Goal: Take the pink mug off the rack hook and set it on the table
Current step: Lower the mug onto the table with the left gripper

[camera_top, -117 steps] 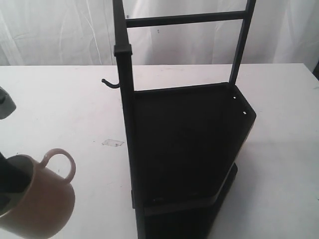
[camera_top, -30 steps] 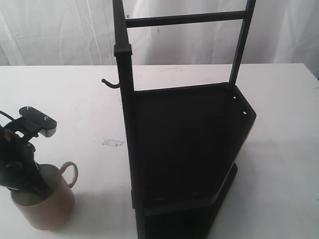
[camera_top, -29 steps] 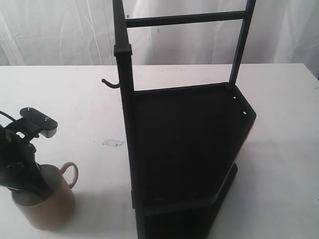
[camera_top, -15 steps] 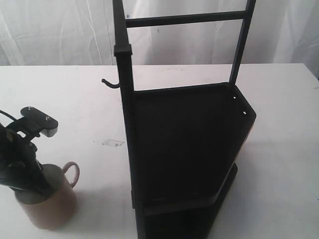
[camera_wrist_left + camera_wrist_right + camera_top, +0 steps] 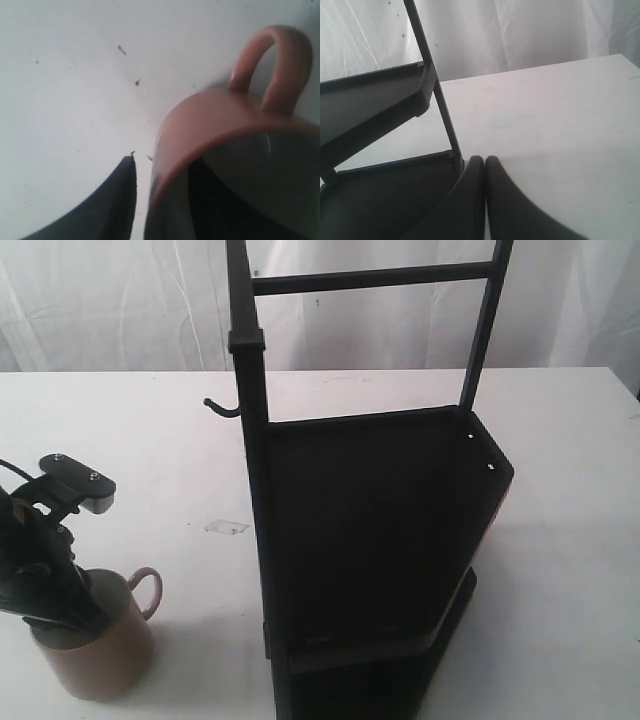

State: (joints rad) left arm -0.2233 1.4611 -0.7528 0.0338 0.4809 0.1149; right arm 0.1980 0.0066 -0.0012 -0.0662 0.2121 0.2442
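Noted white table (image 5: 150,460), wide and plain, running to a far edge against a pale draped curtain (image 5: 120,300). Saw fine dark specks on the top in the left wrist view, and a small clear scrap (image 5: 226,527) lying left of centre. Found rack (image 5: 370,540) standing from mid-table to the near edge, two dark shelves, black bars rising out of frame. Marked hook (image 5: 220,407) bare, jutting from the post toward the left edge. Logged mug (image 5: 95,655) upright on the table by the near-left corner, well apart from the hook, handle turned toward the rack. Found left gripper (image 5: 162,170) set narrow astride the mug's wall, one finger (image 5: 112,205) outside, the other inside. Saw a thin white strip between outer finger and wall; could not tell whether clamped. Found right gripper (image 5: 485,160) closed on nothing, fingers touching, above the table just beside the rack.
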